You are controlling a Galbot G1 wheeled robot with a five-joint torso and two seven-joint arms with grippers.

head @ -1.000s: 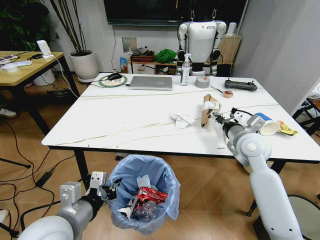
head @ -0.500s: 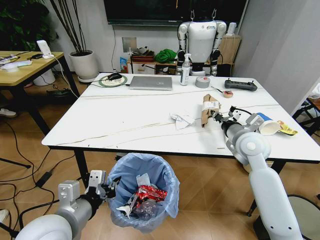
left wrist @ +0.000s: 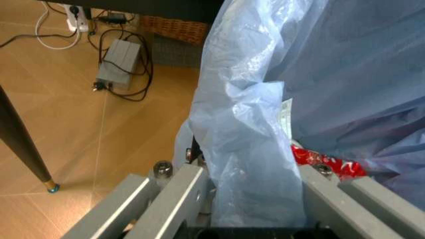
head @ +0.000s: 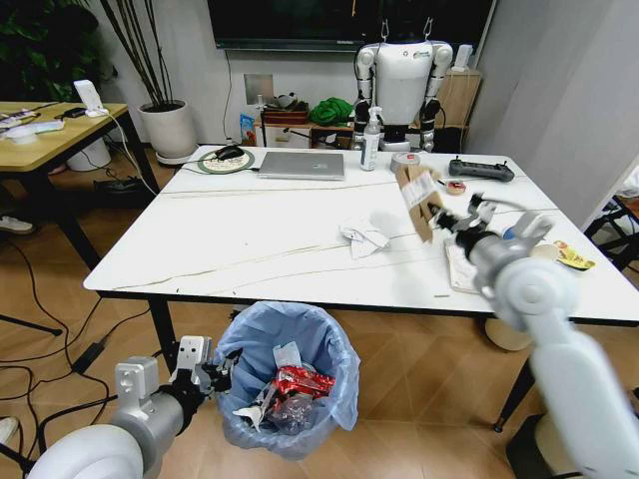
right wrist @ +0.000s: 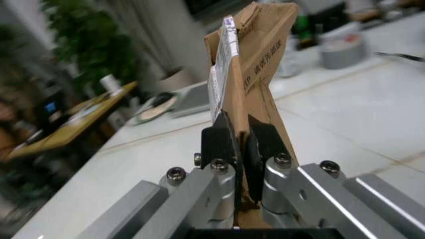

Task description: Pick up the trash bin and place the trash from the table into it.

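The right gripper [head: 446,217] has just lifted the torn cardboard box [head: 420,197] off the desk [head: 250,249], fingers [right wrist: 222,142] pinched shut on its lower edge. Crumpled paper [head: 363,238] lies below them. Open air leads to the trash bin [head: 288,382], whose bag rim sits clamped in the left gripper [head: 212,373].

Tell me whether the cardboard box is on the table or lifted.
Lifted: the right hand grips the cardboard box, tilted above the table.

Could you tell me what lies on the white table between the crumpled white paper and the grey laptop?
In the head view, nothing: between crumpled white paper and grey laptop, the glossy white table is bare.
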